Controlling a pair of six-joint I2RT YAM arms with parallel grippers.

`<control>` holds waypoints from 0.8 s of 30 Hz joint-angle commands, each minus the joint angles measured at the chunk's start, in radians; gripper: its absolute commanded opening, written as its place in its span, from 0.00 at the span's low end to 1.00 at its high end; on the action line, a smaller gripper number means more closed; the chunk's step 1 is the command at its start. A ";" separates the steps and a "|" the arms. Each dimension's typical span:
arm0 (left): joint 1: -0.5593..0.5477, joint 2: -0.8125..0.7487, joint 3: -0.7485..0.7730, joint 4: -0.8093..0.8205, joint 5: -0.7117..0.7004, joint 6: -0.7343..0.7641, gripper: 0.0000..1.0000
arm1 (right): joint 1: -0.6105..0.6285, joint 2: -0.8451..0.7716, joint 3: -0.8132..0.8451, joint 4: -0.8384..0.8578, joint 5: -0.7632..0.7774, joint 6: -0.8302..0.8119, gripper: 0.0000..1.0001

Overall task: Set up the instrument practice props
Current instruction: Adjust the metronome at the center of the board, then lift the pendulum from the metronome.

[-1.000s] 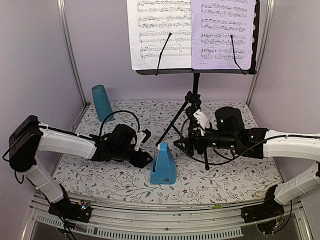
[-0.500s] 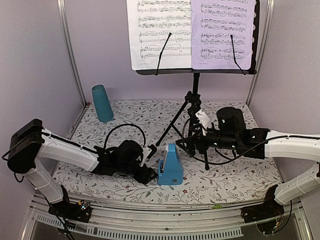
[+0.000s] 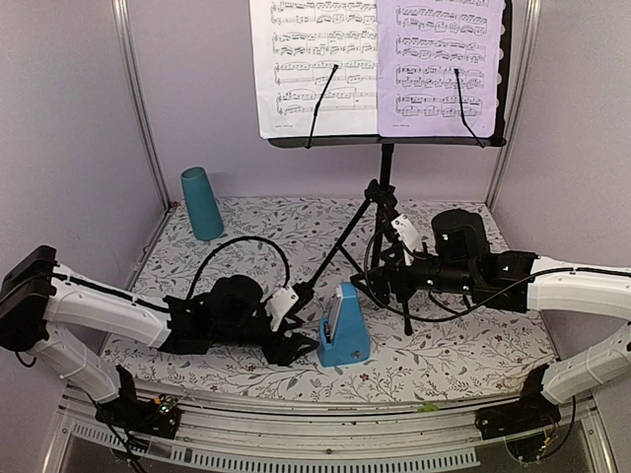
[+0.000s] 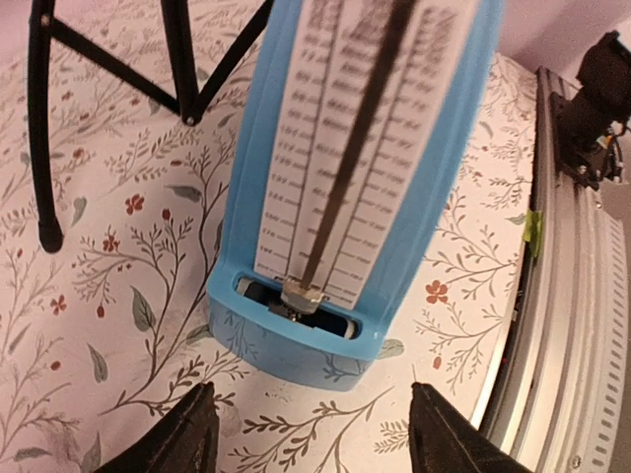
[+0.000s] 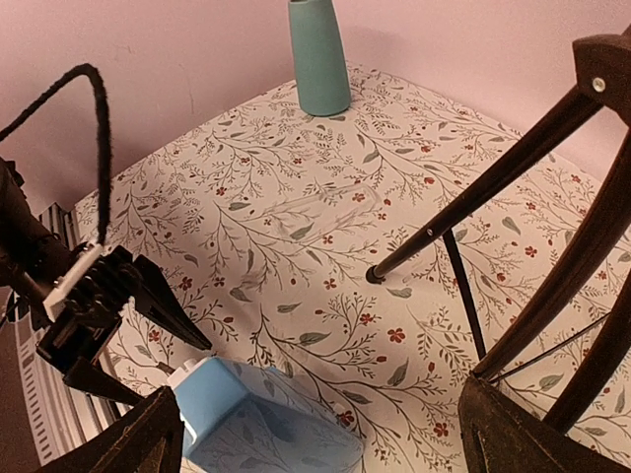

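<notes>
The black music stand point(image 3: 385, 141) stands at the back on its tripod, holding a white sheet point(image 3: 314, 64) and a lavender sheet point(image 3: 439, 59). The small blue metronome point(image 3: 344, 335) stands upright on the floral mat, near the front and left of the tripod legs point(image 3: 340, 246). My left gripper point(image 3: 299, 323) lies low just left of it. In the left wrist view the metronome point(image 4: 365, 197) stands just ahead of the left gripper point(image 4: 311, 434), which is open, and nothing lies between its fingers point(image 4: 187, 439). My right gripper point(image 3: 382, 264) hovers open by the tripod, above the metronome point(image 5: 261, 424).
A tall teal cup point(image 3: 201, 203) stands at the back left of the mat. The tripod legs point(image 5: 463, 212) spread across the mat's middle. The metal front rail point(image 4: 562, 296) runs close in front of the metronome. Walls and frame posts point(image 3: 138, 99) close in the sides.
The metronome has slid to the right along the mat, and my left gripper has followed it rightward. My right arm has hardly moved.
</notes>
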 commanded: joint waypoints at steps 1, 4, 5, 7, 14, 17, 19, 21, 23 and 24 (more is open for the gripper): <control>0.048 -0.068 -0.071 0.199 0.108 0.181 0.66 | -0.010 0.021 0.032 -0.028 -0.010 0.113 0.99; 0.067 -0.058 -0.085 0.267 0.158 0.264 0.66 | -0.010 0.037 0.036 -0.020 -0.017 0.168 0.99; 0.075 -0.048 -0.082 0.283 0.176 0.291 0.66 | -0.010 0.042 0.037 -0.017 -0.025 0.180 0.99; 0.099 -0.019 -0.073 0.310 0.221 0.326 0.64 | -0.010 0.058 0.040 -0.018 -0.037 0.203 0.99; 0.137 0.087 0.014 0.287 0.324 0.409 0.60 | -0.009 0.063 0.039 -0.031 -0.023 0.241 1.00; 0.137 0.124 0.029 0.293 0.314 0.417 0.58 | -0.009 0.063 0.036 -0.043 -0.021 0.242 1.00; 0.139 0.137 0.034 0.303 0.321 0.419 0.57 | -0.009 0.065 0.033 -0.046 -0.024 0.243 1.00; 0.139 0.151 0.045 0.294 0.325 0.422 0.55 | -0.008 0.065 0.031 -0.049 -0.024 0.244 1.00; 0.139 0.160 0.049 0.289 0.325 0.426 0.53 | -0.008 0.066 0.029 -0.051 -0.022 0.245 1.00; 0.139 0.162 0.049 0.287 0.322 0.430 0.52 | -0.008 0.066 0.027 -0.052 -0.021 0.245 1.00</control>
